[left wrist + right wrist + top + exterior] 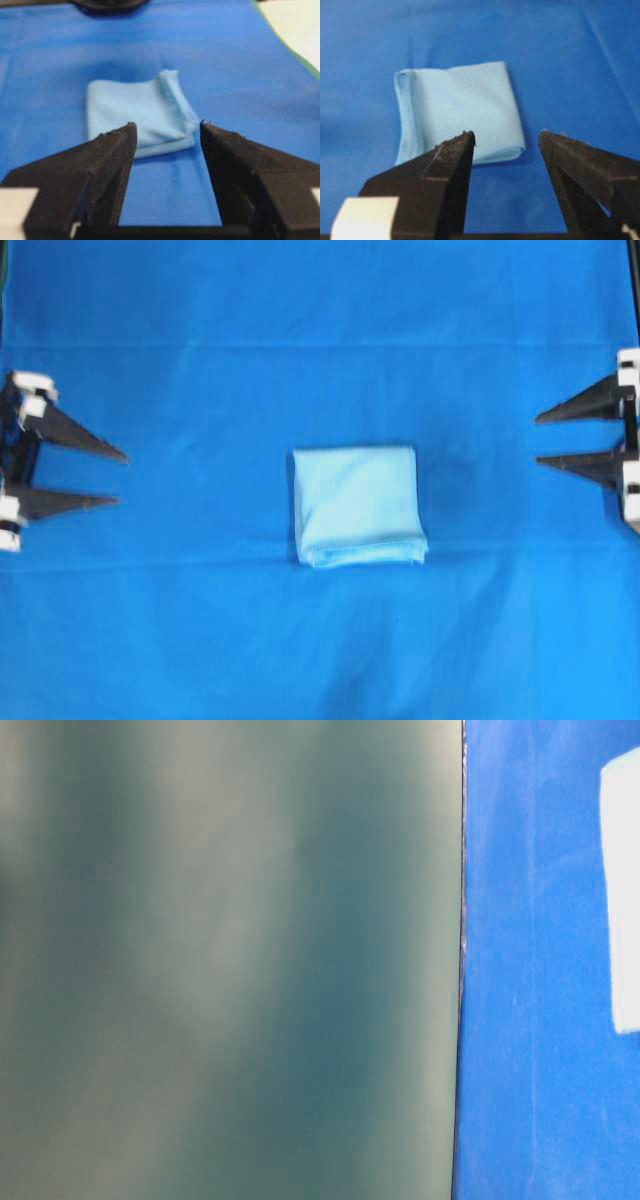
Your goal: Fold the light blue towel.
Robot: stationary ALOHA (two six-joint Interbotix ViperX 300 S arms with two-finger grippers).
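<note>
Royal-blue cloth [150, 620] bears folded light blue towel [357, 505].

A deep royal-blue cloth [320, 330] covers the desk across the whole overhead view, lying mostly flat with faint crease lines running across it. On it, near the middle, lies the light blue towel [357, 505], folded into a compact, roughly square stack, its layered edges showing along the near side. Nothing touches the towel.
</note>
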